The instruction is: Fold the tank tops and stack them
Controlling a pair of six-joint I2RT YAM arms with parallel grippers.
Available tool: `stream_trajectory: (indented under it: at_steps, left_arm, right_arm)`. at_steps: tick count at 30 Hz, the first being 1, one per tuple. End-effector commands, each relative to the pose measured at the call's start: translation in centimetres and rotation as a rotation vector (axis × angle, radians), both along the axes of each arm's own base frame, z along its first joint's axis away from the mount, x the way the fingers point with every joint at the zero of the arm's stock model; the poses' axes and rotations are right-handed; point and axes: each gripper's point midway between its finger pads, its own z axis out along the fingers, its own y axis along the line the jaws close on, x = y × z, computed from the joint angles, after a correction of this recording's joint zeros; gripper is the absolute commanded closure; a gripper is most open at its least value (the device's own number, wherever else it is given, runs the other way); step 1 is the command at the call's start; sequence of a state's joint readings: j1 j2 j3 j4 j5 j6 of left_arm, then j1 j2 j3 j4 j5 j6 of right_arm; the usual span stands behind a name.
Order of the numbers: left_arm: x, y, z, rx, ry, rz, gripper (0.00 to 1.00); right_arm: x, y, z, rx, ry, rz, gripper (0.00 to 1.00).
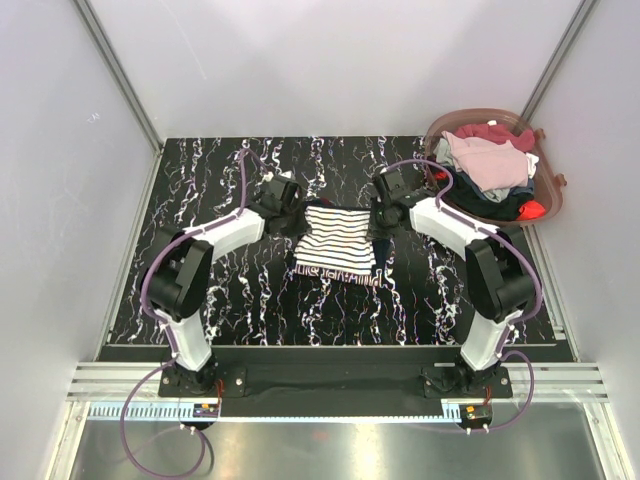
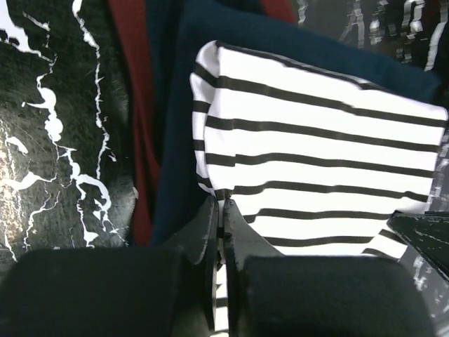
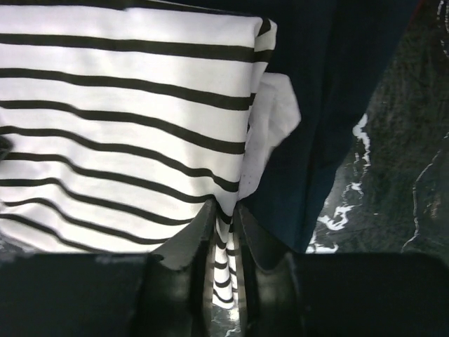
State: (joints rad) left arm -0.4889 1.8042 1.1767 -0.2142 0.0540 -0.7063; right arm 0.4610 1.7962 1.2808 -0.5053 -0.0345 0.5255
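left claw (image 2: 221, 208) pinching striped tank top (image 1: 335, 243) edge | right claw (image 3: 226, 210) narrow, striped cloth between, grip unclear | navy tank top (image 3: 330, 105) underneath | clothes basket (image 1: 553, 200) far right

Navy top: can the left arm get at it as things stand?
Probably, once it lets go: the left tool is shut on the striped top, but a bare strip of navy top lies right beside it, nothing over it.
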Motion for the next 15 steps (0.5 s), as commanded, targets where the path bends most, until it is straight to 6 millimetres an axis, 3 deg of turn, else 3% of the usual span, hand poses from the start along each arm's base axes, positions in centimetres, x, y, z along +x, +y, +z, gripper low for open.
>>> stream_trajectory:
  at_steps: [1,2,3,5,6,11,14,15]
  left_arm:
    - [1.9,-0.5,1.5,0.0,-0.083,-0.007,0.91]
    - [1.9,-0.5,1.6,-0.004,-0.087,-0.008,0.79]
    - [1.8,-0.4,1.8,-0.007,-0.096,-0.009,0.73]
    - [1.6,-0.1,2.5,-0.007,-0.121,-0.007,0.59]
    - [1.5,0.0,2.8,-0.006,-0.13,-0.006,0.56]
    - [0.9,0.9,4.5,0.01,-0.161,-0.009,0.36]
    - [0.9,1.1,4.1,-0.029,-0.145,-0.014,0.32]
    - [0.8,1.5,3.5,-0.041,-0.129,-0.006,0.3]
  right_arm:
    - [1.1,-1.1,-0.8,-0.044,-0.04,-0.029,0.77]
    - [0.7,-1.3,-1.3,-0.05,-0.029,-0.028,0.76]
    - [0.6,-1.2,-1.0,-0.041,-0.036,-0.033,0.66]
    - [0.0,-1.3,-1.1,-0.026,-0.032,-0.034,0.56]
    - [0.0,-1.2,-0.3,-0.012,-0.056,-0.037,0.48]
    - [-0.7,-2.2,1.3,-0.014,-0.091,-0.048,0.36]
    - [-0.8,-2.7,2.2,0.021,-0.114,-0.056,0.3]
    - [-0.7,-3.0,2.5,0.025,-0.128,-0.062,0.23]
